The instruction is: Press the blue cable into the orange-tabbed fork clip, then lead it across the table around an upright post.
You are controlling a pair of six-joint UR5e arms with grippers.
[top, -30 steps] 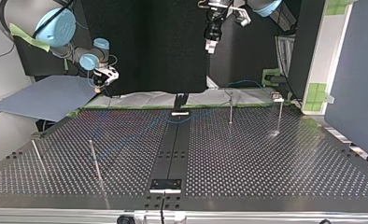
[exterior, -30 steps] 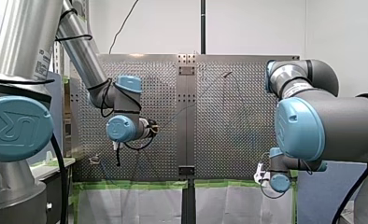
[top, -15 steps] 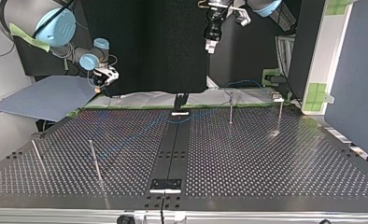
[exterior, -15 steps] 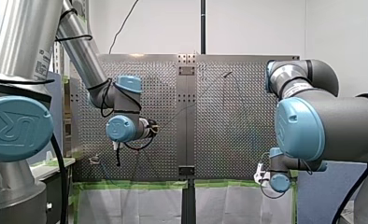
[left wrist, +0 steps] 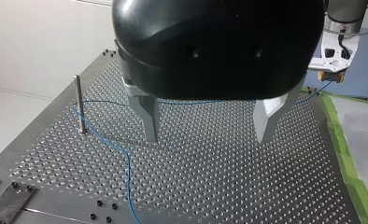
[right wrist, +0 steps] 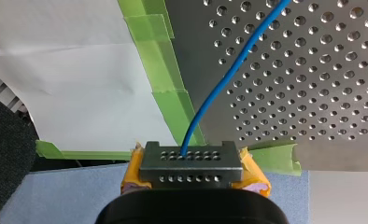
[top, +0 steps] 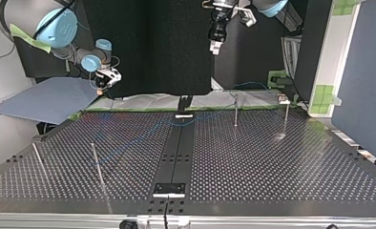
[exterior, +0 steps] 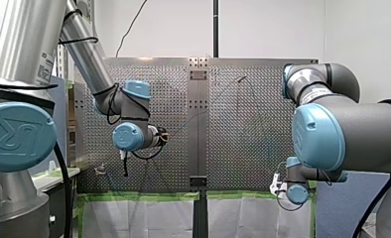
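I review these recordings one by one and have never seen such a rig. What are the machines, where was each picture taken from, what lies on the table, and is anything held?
These are two robot arms, my left arm and my right arm, at a metal table full of holes. One picture looks out from behind the arms; one faces them from across the table; the other two come from cameras on the wrists. Thin upright posts stand on the table, and a blue cable lies across it, bending beside one of them. My left gripper hangs open above the table, holding nothing. My right gripper, with yellow pads, is shut on the blue cable just past the table's taped edge.
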